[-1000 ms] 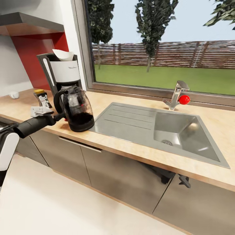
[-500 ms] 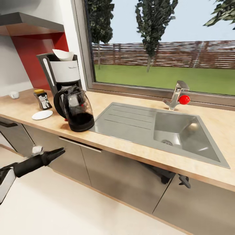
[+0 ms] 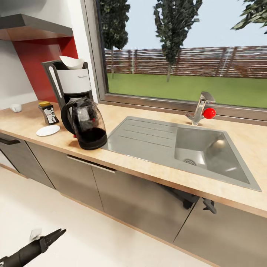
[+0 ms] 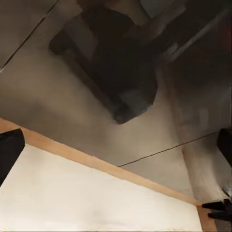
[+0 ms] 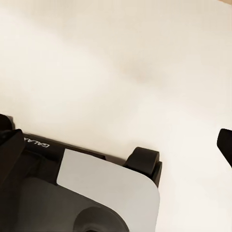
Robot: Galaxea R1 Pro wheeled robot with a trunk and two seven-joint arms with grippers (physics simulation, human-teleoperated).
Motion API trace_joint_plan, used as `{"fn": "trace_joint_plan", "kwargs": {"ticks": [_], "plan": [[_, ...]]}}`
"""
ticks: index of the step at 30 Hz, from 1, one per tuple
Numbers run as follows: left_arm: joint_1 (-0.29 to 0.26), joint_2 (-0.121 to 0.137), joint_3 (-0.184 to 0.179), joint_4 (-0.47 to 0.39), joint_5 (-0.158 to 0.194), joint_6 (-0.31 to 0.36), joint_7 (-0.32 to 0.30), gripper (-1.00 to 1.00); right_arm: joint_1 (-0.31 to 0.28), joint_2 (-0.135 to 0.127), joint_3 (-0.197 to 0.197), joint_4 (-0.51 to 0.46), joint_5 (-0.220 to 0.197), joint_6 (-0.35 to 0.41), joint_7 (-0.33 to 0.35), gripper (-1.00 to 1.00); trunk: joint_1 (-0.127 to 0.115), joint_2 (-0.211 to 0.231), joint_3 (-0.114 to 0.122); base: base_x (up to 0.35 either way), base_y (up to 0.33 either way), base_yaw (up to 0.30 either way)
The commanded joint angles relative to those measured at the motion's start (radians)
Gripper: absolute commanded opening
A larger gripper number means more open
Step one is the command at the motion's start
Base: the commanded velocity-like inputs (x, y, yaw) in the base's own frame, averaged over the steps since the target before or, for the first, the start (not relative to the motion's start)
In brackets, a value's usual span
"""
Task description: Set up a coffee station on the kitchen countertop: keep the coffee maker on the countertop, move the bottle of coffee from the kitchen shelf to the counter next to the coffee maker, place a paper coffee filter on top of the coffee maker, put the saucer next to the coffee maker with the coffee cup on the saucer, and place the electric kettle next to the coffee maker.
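Note:
The coffee maker (image 3: 70,83) stands on the kitchen countertop (image 3: 148,167) by the window, and the paper coffee filter (image 3: 72,61) sits on top of it. Right in front of it is the electric kettle (image 3: 88,125). The bottle of coffee (image 3: 48,112) stands just left of the machine, with the bare saucer (image 3: 48,130) before it. Far left on the counter sits the coffee cup (image 3: 16,107). My left gripper (image 3: 55,234) hangs low over the floor, open (image 4: 116,145) and empty. My right gripper (image 5: 116,140) is open over the floor too. The kitchen shelf is high on the left wall.
A steel sink (image 3: 193,148) with a drainboard and a faucet (image 3: 202,107) takes up the counter's right half. Grey cabinet fronts (image 3: 141,200) run below the counter. The thick grey kitchen shelf hangs high on the left wall. My own base (image 5: 87,193) lies under the right gripper.
My left arm has dropped from counter height beside the kettle to just above the floor, uncovering the saucer. The things on the counter have not moved.

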Motion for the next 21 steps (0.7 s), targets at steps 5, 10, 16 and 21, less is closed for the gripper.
{"fn": "trace_joint_plan", "kwargs": {"ticks": [5, 10, 16, 21], "plan": [[-0.001, -0.015, 0.007, 0.105, -0.007, -0.042, 0.113, 1.0, 0.001, -0.001, 0.006, -0.001, -0.011, 0.008, 0.001, 1.0, 0.0, 0.0, -0.001, 0.0, 0.0, 0.0], [-0.001, -0.051, 0.007, 0.122, -0.008, -0.049, 0.239, 1.0, 0.001, -0.001, 0.006, 0.021, -0.012, 0.007, 0.002, 1.0, 0.0, 0.0, -0.001, 0.0, 0.0, 0.0], [-0.001, -0.057, 0.007, 0.125, -0.008, -0.049, 0.262, 1.0, 0.001, -0.001, 0.006, 0.033, -0.012, 0.008, 0.003, 1.0, 0.0, 0.0, -0.001, 0.0, 0.0, 0.0], [-0.001, -0.057, 0.007, 0.125, -0.008, -0.05, 0.264, 1.0, 0.001, -0.001, 0.005, 0.034, -0.012, 0.008, 0.003, 1.0, 0.0, 0.0, -0.001, 0.0, 0.0, 0.065]]}}
